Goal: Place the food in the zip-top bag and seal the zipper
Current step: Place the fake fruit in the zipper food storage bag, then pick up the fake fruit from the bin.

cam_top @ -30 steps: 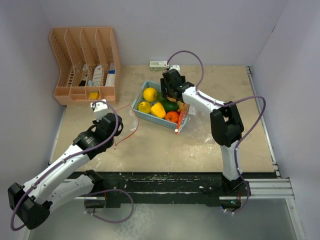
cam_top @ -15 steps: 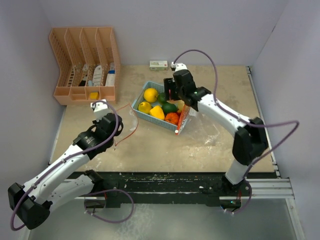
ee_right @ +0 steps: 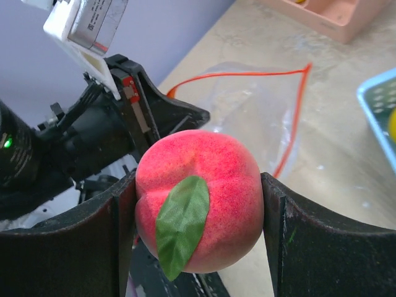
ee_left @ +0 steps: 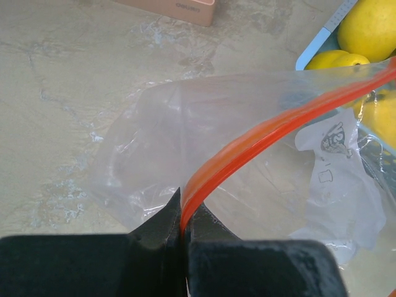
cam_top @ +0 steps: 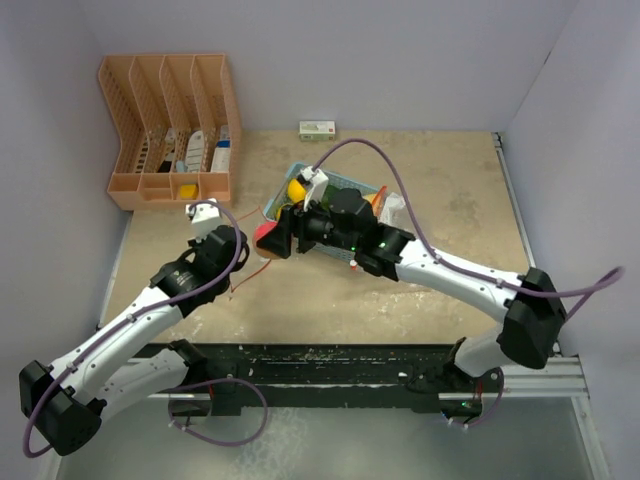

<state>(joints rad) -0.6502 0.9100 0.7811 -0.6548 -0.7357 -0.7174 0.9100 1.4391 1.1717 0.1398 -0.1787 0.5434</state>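
My right gripper [ee_right: 198,210] is shut on a red toy peach [ee_right: 198,201] with a green leaf and holds it above the table. In the top view the peach [cam_top: 268,240] hangs just right of my left gripper [cam_top: 228,246], over the mouth of the clear zip-top bag [cam_top: 250,265]. My left gripper [ee_left: 184,226] is shut on the bag's orange zipper strip [ee_left: 260,133], holding the rim up. More food lies in the light-blue basket [cam_top: 362,187]: a yellow fruit [cam_top: 296,190] shows there, and two yellow pieces [ee_left: 371,28] show beyond the bag. My right arm hides part of the rest.
A pink slotted organiser [cam_top: 170,125] stands at the back left with small items in it. A small white box [cam_top: 317,128] lies by the back wall. Walls close in the table on the left, back and right.
My right arm has swung left from the basket to the bag mouth, carrying the red peach. The left gripper has stayed put on the zipper strip.
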